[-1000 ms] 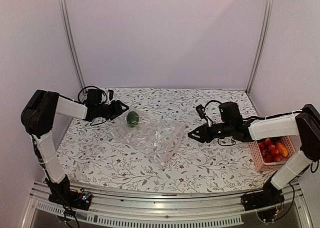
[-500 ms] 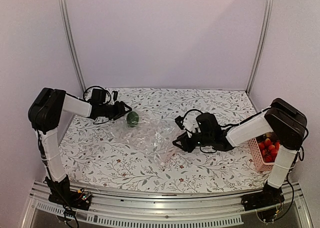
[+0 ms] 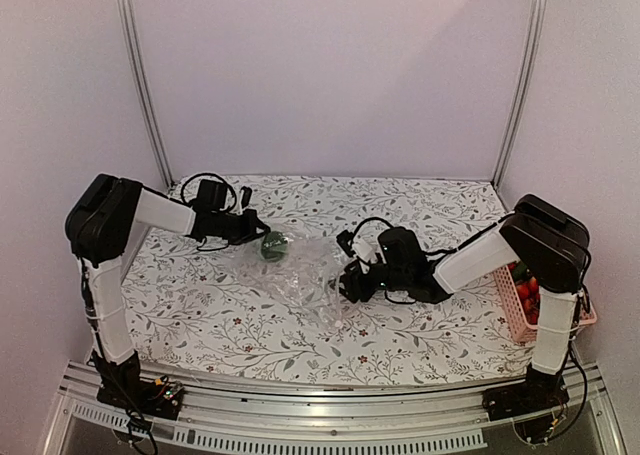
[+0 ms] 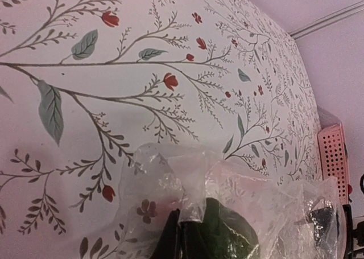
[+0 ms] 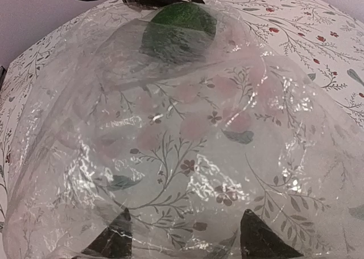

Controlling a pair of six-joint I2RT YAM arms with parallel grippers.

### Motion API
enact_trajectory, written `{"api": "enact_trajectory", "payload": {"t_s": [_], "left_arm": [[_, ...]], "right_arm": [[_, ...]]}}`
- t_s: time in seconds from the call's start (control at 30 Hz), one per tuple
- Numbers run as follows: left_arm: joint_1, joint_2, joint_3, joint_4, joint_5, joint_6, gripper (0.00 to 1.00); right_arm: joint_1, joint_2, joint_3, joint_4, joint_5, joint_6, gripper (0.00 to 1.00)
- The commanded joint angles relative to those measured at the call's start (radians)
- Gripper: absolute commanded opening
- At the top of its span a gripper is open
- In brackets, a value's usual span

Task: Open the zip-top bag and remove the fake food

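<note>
The clear zip-top bag [image 3: 300, 272] lies crumpled on the flowered table. One dark green piece of fake food [image 3: 271, 245] sits in its far left corner. My left gripper [image 3: 256, 233] is shut on a fold of the bag's film [image 4: 202, 185], right beside the green piece [image 4: 230, 236]. My right gripper [image 3: 341, 281] is open at the bag's right end. In the right wrist view its fingertips [image 5: 112, 240] show through the film [image 5: 187, 128], spread wide with only plastic between them, and the green piece [image 5: 179, 28] lies at the far end.
A pink mesh basket [image 3: 517, 318] with red fake food [image 3: 524, 291] stands at the table's right edge, behind my right arm. Metal frame posts rise at the back corners. The pink basket [image 4: 333, 156] also shows at the right edge of the left wrist view.
My right arm has swung left from near the basket to the bag's right end, its jaws now wider. My left gripper has moved onto the bag's far corner and shut on the film.
</note>
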Motion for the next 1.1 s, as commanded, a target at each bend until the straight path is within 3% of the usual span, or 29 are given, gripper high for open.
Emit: {"api": "enact_trajectory", "payload": {"t_s": [0.0, 0.33, 0.67, 0.83, 1.07], "left_arm": [[-0.053, -0.005, -0.052, -0.072, -0.015, 0.020, 0.00], [-0.144, -0.023, -0.123, -0.043, -0.051, -0.016, 0.00], [-0.207, -0.030, -0.121, -0.025, -0.091, -0.076, 0.00], [-0.226, -0.100, -0.139, -0.006, -0.111, -0.100, 0.00], [-0.277, -0.085, -0.109, 0.017, -0.046, -0.127, 0.00]], "right_arm": [[0.017, 0.044, 0.024, 0.055, 0.012, -0.007, 0.64], [0.071, 0.110, 0.062, 0.108, 0.046, -0.068, 0.68], [0.122, 0.132, 0.136, 0.117, 0.033, -0.081, 0.79], [0.130, 0.158, 0.176, 0.115, 0.033, -0.070, 0.95], [0.135, 0.207, 0.246, 0.104, 0.083, -0.058, 0.98]]}}
